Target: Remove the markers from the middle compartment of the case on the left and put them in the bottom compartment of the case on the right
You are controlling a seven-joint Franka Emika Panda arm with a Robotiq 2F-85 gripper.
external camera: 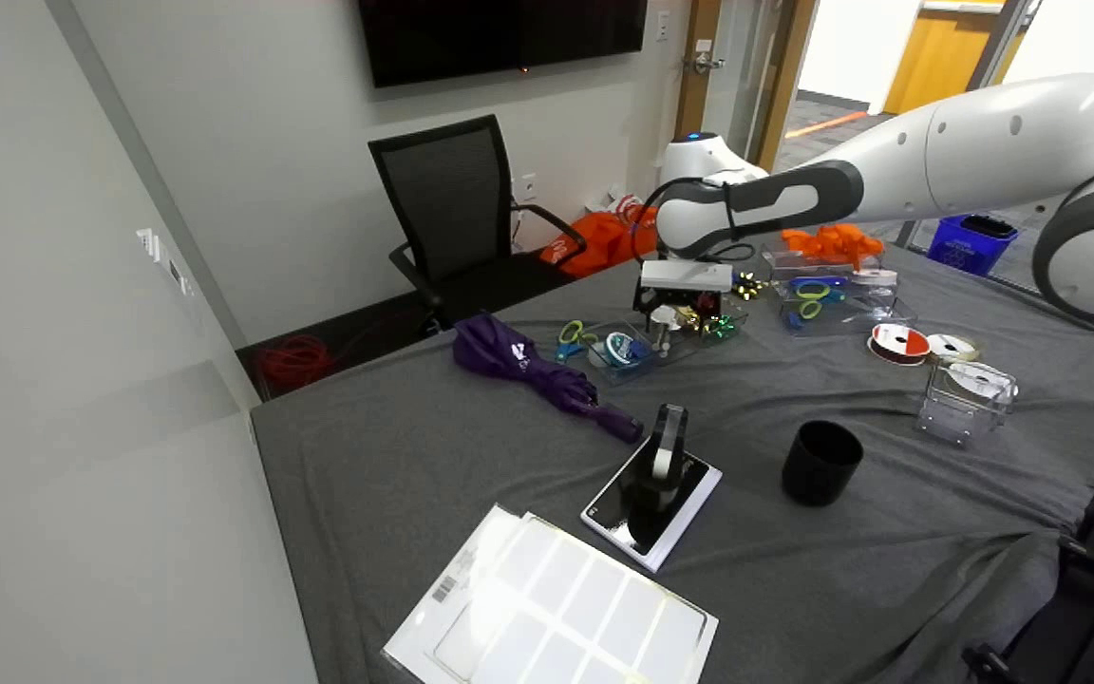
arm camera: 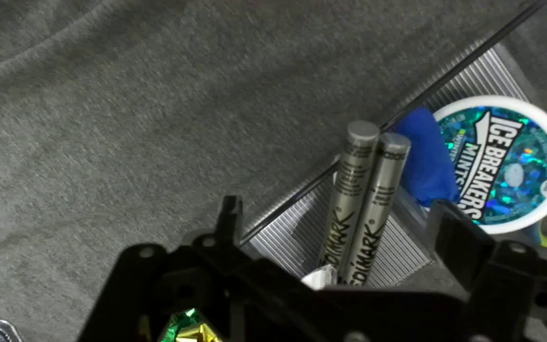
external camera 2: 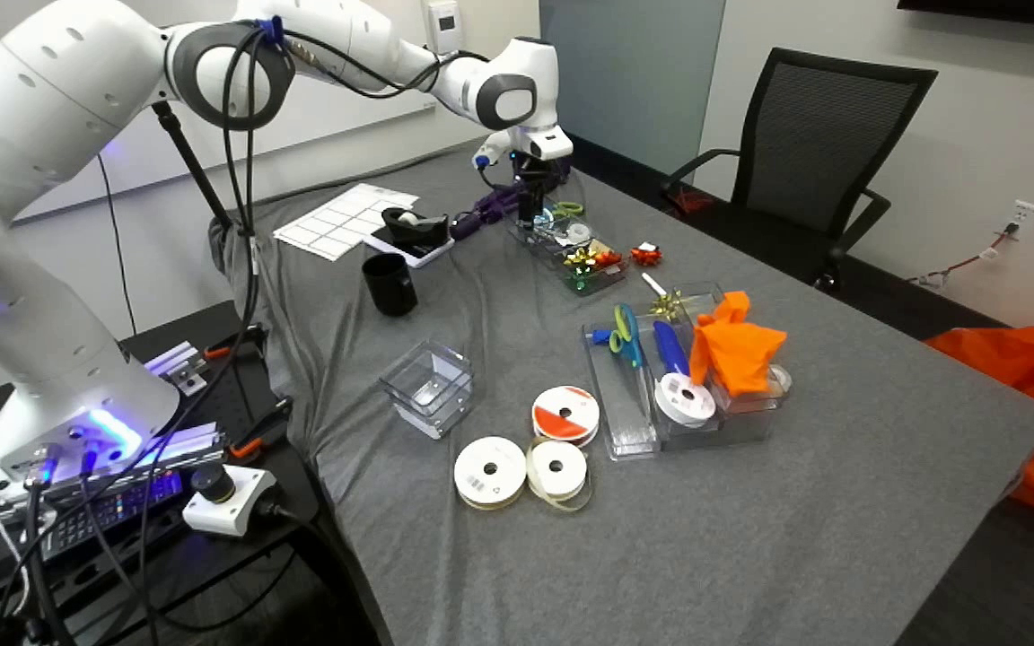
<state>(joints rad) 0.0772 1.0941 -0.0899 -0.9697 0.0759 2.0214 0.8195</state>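
Note two silver markers (arm camera: 349, 202) leaning in the clear middle compartment (arm camera: 278, 240), framed in the wrist view by the hand (arm camera: 336, 209), wide apart. Probably best to centre over both, descend clear of the mints tub (arm camera: 506, 161), close gently, then lift straight.

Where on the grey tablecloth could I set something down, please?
Bare cloth lies between the black mug and the case with scissors; a wider patch lies below the ribbon spools in an exterior view. It's crowded beneath the end effector, around the silver markers and mint tub.
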